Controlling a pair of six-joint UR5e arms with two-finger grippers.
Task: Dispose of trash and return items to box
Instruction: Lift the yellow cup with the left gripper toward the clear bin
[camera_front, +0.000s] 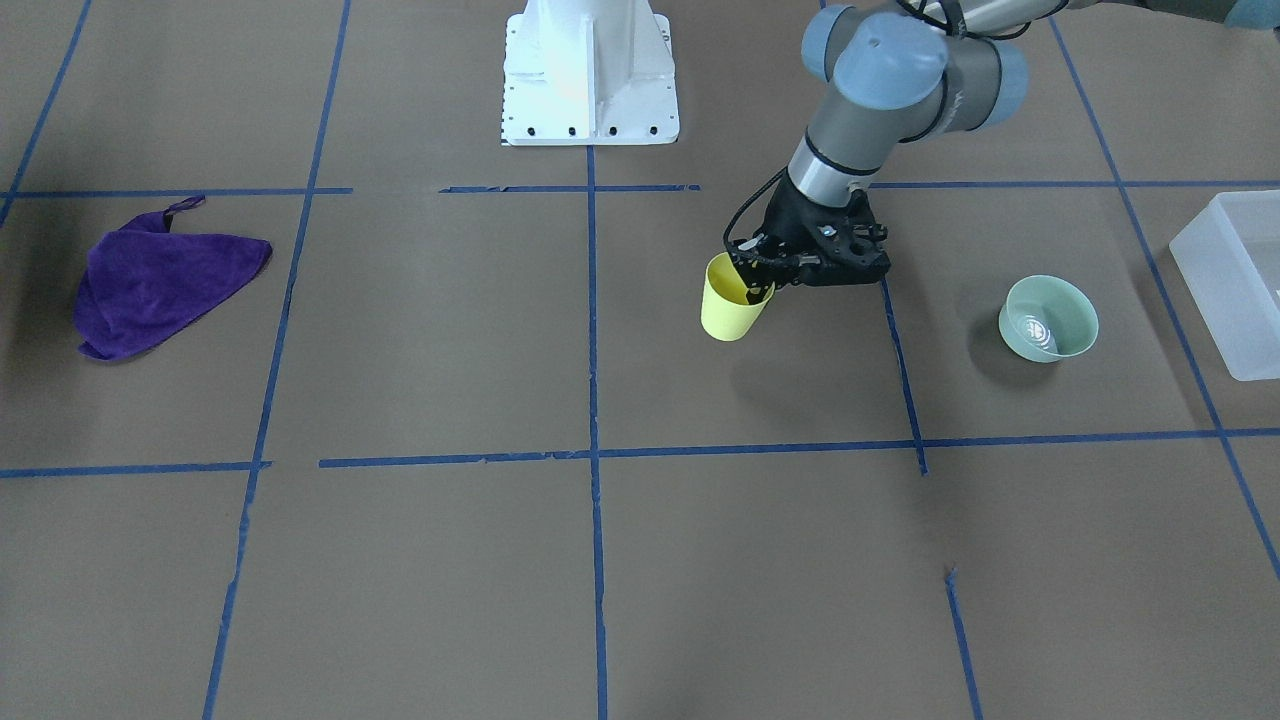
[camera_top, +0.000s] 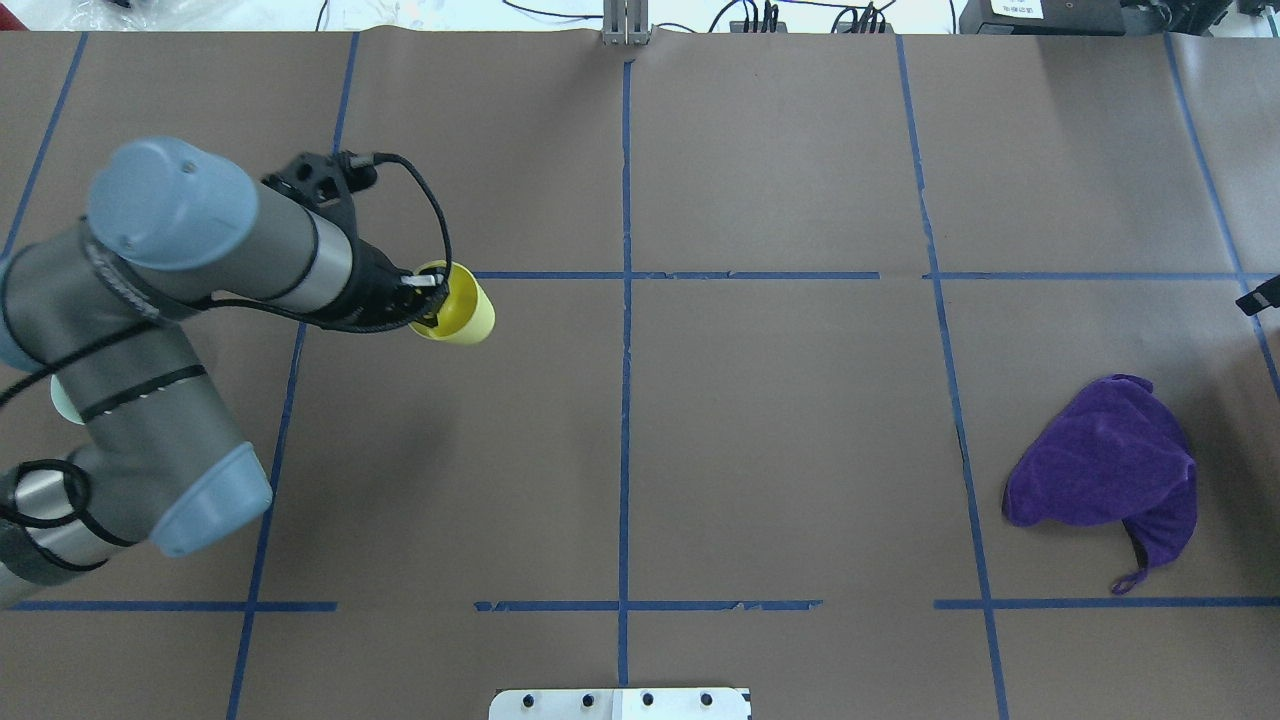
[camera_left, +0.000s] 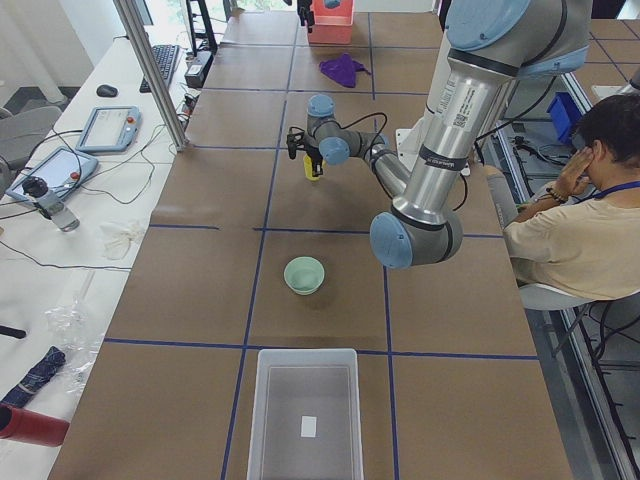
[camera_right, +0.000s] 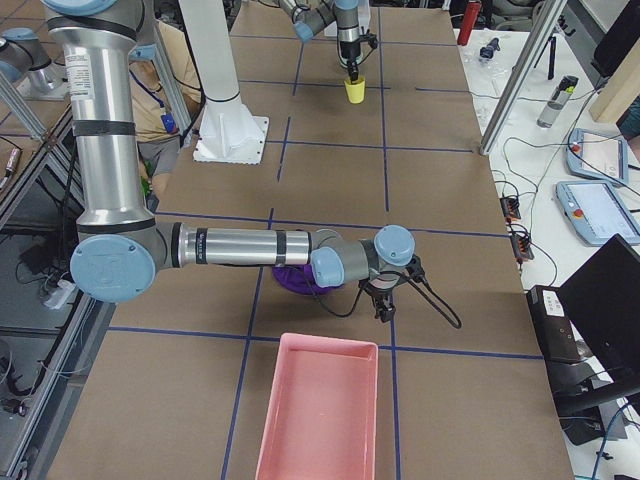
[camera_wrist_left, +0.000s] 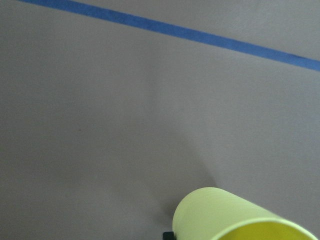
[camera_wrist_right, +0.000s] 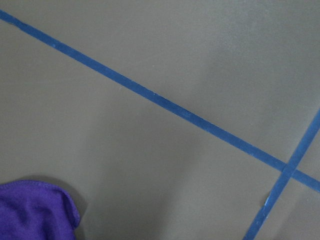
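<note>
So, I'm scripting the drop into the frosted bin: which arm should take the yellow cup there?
Left. The left gripper grips the yellow cup by its rim, and the bin sits on that arm's side, beyond the green bowl. The right gripper hangs by the purple cloth, far away.

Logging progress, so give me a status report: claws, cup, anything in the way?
Left claw shut on cup rim, cup looks lifted. Right claw by purple cloth, open or shut unclear. Green bowl sits between cup and box.

Yellow cup (camera_front: 733, 310), pale-green bowl (camera_front: 1048, 318), purple cloth (camera_front: 160, 280), pink tray (camera_right: 320, 410).
</note>
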